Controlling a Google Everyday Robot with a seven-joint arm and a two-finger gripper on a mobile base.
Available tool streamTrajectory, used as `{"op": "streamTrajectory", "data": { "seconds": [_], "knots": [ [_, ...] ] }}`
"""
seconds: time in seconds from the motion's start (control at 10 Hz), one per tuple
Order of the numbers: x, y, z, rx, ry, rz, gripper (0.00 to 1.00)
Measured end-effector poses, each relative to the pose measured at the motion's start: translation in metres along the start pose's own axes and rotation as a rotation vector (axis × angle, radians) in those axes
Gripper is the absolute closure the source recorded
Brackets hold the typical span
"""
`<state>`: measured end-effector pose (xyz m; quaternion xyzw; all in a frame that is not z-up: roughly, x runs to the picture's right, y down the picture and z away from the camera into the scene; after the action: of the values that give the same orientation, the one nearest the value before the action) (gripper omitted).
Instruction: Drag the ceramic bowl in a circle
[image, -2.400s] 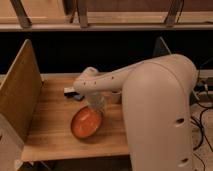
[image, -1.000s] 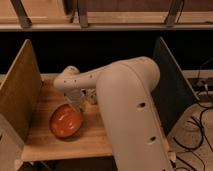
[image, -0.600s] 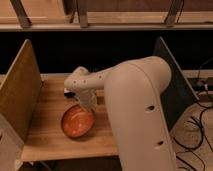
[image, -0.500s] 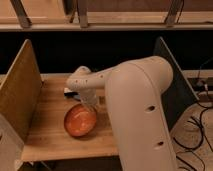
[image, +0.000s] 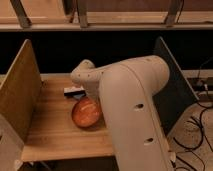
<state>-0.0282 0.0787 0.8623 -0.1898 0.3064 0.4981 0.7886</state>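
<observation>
The ceramic bowl (image: 86, 113) is wide, shallow and orange-red with a glossy inside. It sits on the wooden table (image: 50, 135), a little left of the middle. My white arm (image: 130, 100) reaches over from the right and bends down to it. My gripper (image: 95, 102) is at the bowl's far right rim, mostly hidden by the wrist and forearm.
A small white-and-dark object (image: 74, 91) lies just behind the bowl. Upright wooden panels stand at the table's left (image: 17, 95) and a dark one at its right (image: 172, 80). A dark gap and a shelf lie behind. Cables (image: 200, 125) lie on the floor to the right.
The bowl has slid to the right and slightly away from the front edge, with the arm's wrist moving along with it.
</observation>
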Motion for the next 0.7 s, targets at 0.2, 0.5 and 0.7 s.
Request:
{"op": "streamTrajectory", "data": {
  "seconds": [0.2,0.5,0.7],
  "knots": [
    [0.0005,-0.0011,0.0008,0.000,0.001,0.002,0.93],
    [0.0002,-0.0002,0.0005,0.000,0.001,0.000,0.74],
    [0.0002,-0.0002,0.0005,0.000,0.001,0.000,0.54]
  ]
}}
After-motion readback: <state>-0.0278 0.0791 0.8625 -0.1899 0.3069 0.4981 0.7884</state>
